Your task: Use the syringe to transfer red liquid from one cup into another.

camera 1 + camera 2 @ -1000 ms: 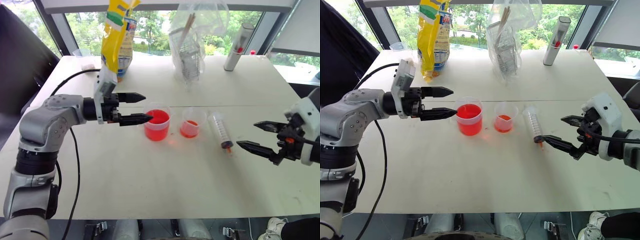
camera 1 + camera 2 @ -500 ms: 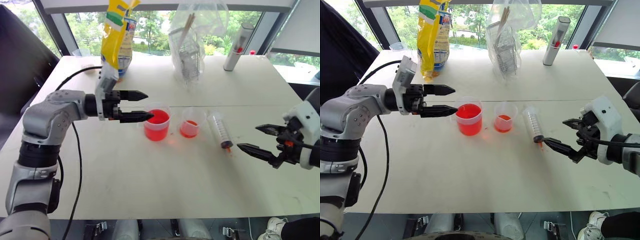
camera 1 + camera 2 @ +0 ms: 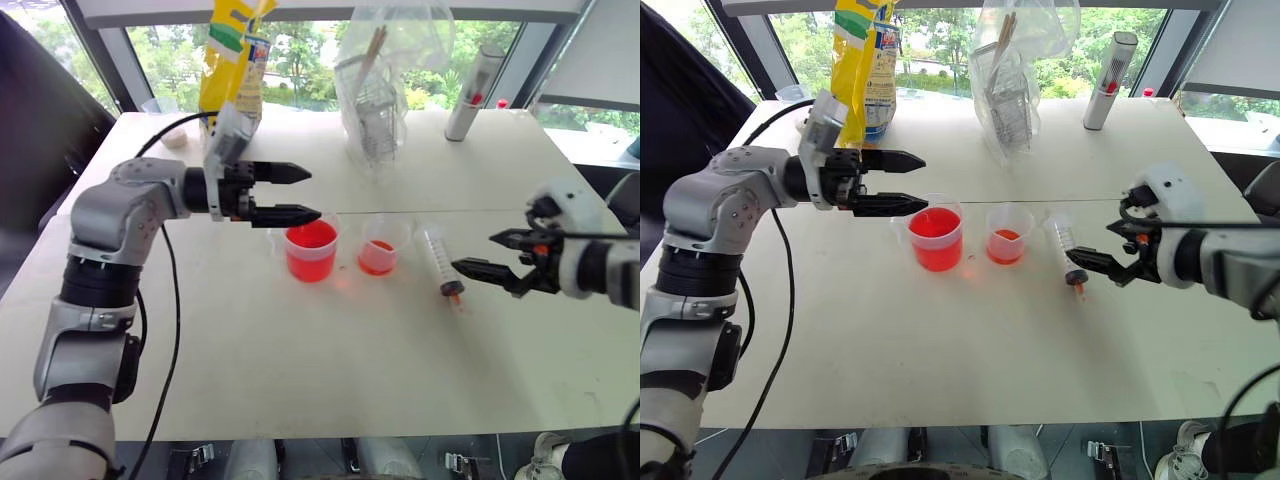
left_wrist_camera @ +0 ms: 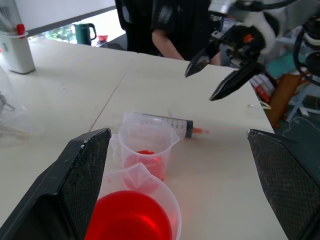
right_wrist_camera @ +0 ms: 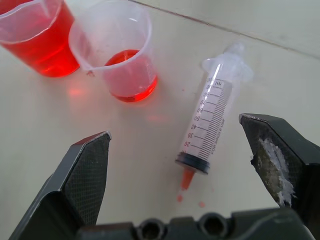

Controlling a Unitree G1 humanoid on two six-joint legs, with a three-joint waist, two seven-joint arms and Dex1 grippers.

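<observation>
Red liquid (image 3: 311, 236) fills most of handled cup (image 3: 310, 252), mid-table (image 3: 300, 380), away from all edges. Small cup (image 3: 379, 245) just beside it, shallow red layer inside. Syringe (image 3: 440, 262) flat on table, beside small cup toward right edge.

Head view: left gripper (image 3: 306, 194) wide open, empty, level over handled cup. Right gripper (image 3: 482, 253) wide open, empty, near syringe nozzle, not touching.

Left wrist view: both cups (image 4: 145, 150), syringe (image 4: 160, 121), right gripper (image 4: 205, 79) apart above table.

Right wrist view: syringe (image 5: 211, 117) lies between spread fingers (image 5: 85, 172); red droplets by nozzle.
</observation>
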